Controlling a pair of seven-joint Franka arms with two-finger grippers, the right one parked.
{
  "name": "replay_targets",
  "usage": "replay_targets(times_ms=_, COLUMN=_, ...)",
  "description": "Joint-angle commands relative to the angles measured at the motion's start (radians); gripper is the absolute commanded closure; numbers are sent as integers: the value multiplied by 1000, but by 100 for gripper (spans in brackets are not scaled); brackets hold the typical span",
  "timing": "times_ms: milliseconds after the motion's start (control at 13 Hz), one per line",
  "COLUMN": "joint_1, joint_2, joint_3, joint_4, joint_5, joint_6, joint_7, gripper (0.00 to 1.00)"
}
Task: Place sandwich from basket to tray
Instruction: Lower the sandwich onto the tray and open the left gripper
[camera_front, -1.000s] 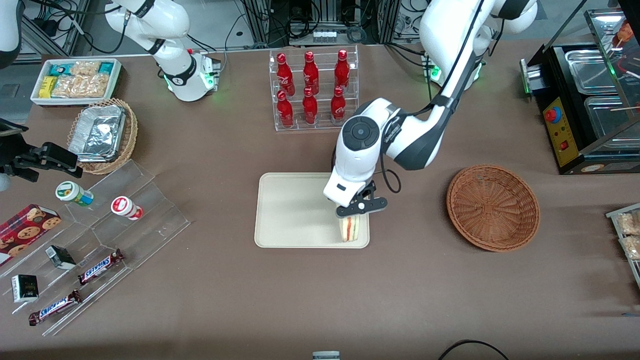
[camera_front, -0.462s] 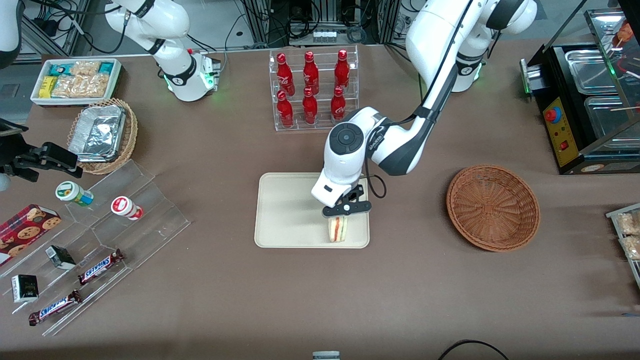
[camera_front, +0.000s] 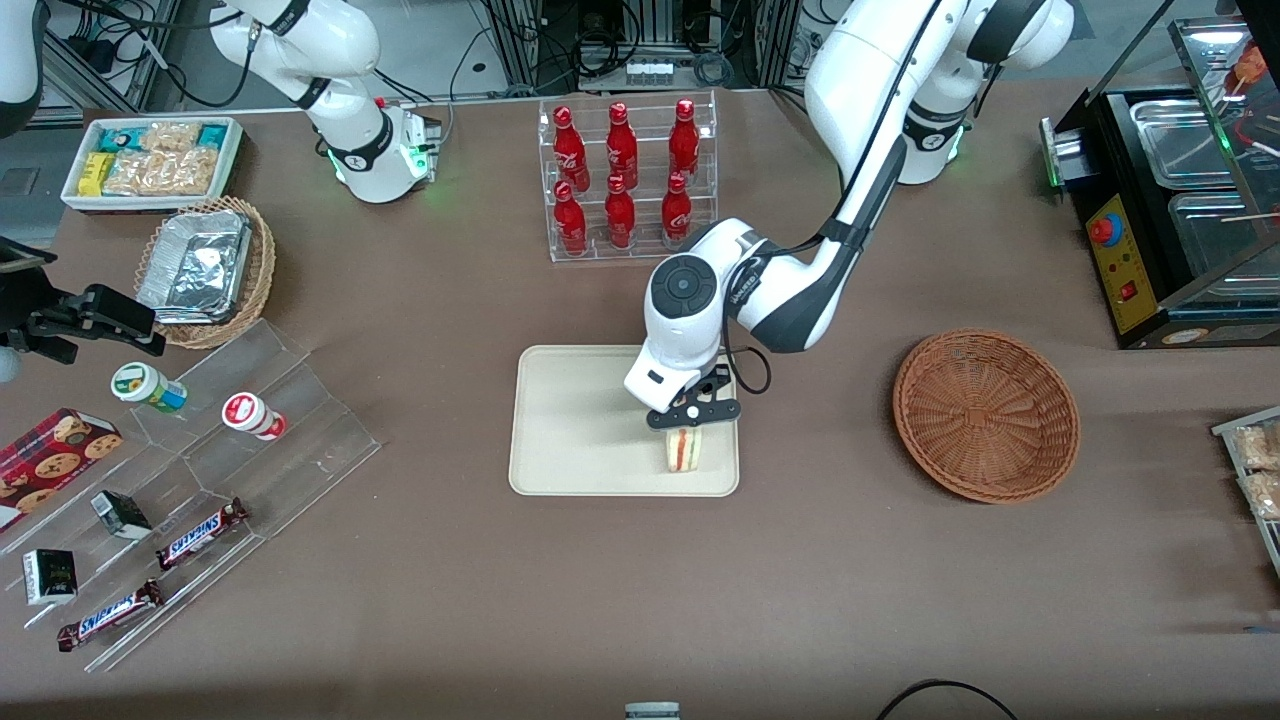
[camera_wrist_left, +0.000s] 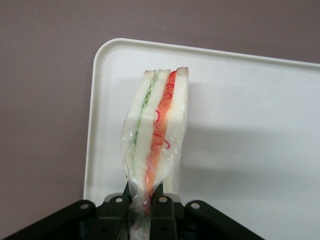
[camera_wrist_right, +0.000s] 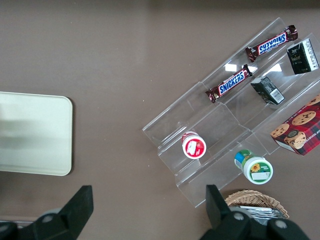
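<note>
The sandwich (camera_front: 681, 449), a plastic-wrapped wedge with red, white and green layers, hangs upright over the cream tray (camera_front: 570, 420), near the tray's corner nearest the front camera and toward the basket. My left gripper (camera_front: 692, 418) is shut on the sandwich's wrapped top end. The wrist view shows the sandwich (camera_wrist_left: 157, 135) pinched between the black fingers (camera_wrist_left: 116, 215), with the tray (camera_wrist_left: 250, 125) under it. I cannot tell whether the sandwich touches the tray. The reddish-brown wicker basket (camera_front: 985, 414) stands empty toward the working arm's end.
A clear rack of red bottles (camera_front: 625, 180) stands farther from the camera than the tray. A clear stepped display (camera_front: 200, 470) with snacks, a foil-container basket (camera_front: 208, 268) and a white snack bin (camera_front: 152, 160) lie toward the parked arm's end. A black appliance (camera_front: 1170, 210) stands past the basket.
The gripper has lowered the sandwich toward the tray, with only a small shift sideways. It stays shut on the sandwich.
</note>
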Motion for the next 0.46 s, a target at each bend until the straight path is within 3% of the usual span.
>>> replay_targets(times_ms=0, joint_1=-20, joint_2=-5, joint_3=16, joint_4=-29, joint_5=22, joint_6=-12, joint_7=4, gripper=100)
replay_targets(times_ms=385, joint_1=-37, joint_2=3, joint_3=14, joint_4=-30, joint_5=20, joint_6=-27, joint_7=-6, gripper=99)
